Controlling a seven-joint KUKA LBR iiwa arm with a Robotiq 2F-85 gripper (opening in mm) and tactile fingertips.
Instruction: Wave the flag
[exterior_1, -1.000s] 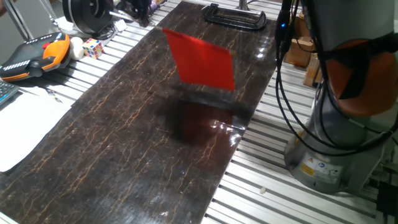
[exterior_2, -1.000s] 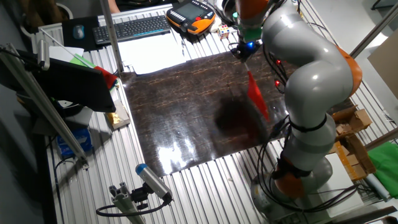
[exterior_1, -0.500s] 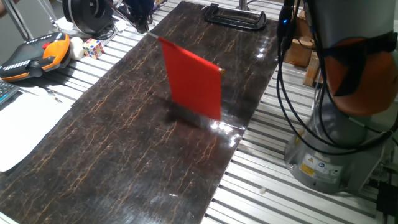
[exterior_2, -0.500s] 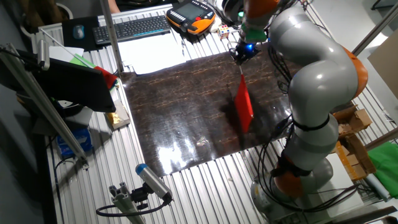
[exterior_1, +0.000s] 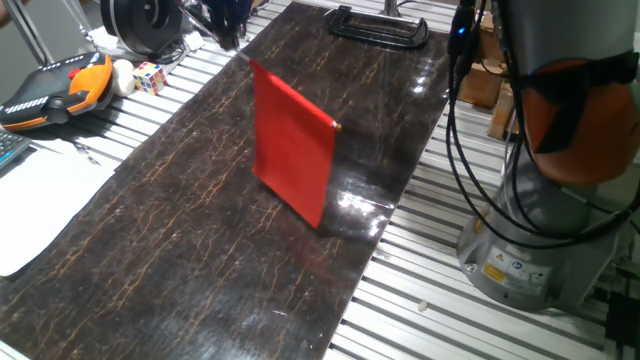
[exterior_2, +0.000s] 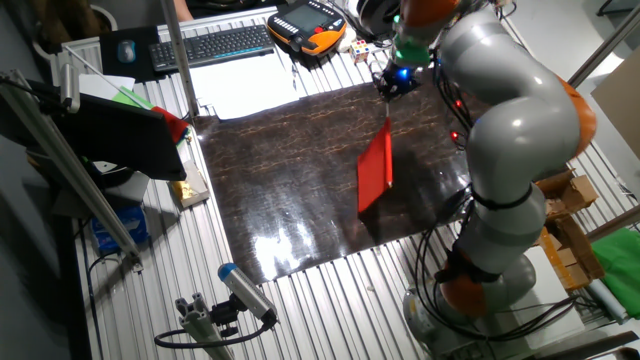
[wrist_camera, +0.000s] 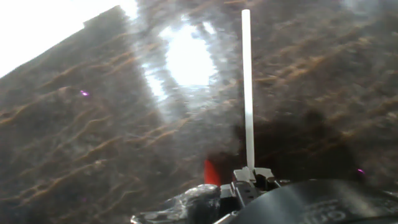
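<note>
The flag (exterior_1: 293, 140) is a bright-red sheet on a thin white stick, held in the air above the dark marbled board (exterior_1: 170, 250). My gripper (exterior_1: 226, 20) is at the top of one fixed view, shut on the stick's end, and the sheet hangs down to the right of it. In the other fixed view the flag (exterior_2: 375, 170) hangs below the gripper (exterior_2: 400, 78), nearly edge-on. In the hand view the white stick (wrist_camera: 247, 93) runs straight away from the gripper (wrist_camera: 250, 179), with only a sliver of red (wrist_camera: 211, 172) showing.
A black clamp (exterior_1: 378, 25) lies at the board's far end. A puzzle cube (exterior_1: 150, 76), an orange teach pendant (exterior_1: 50, 90) and white paper (exterior_1: 40, 200) lie left of the board. The arm's base (exterior_1: 540, 230) stands on the right. A keyboard (exterior_2: 215, 45) lies behind.
The flag has turned about its stick. Its sheet has turned from a thin, slanted strip to a broader, more upright one, seen from above. The gripper has shifted only slightly.
</note>
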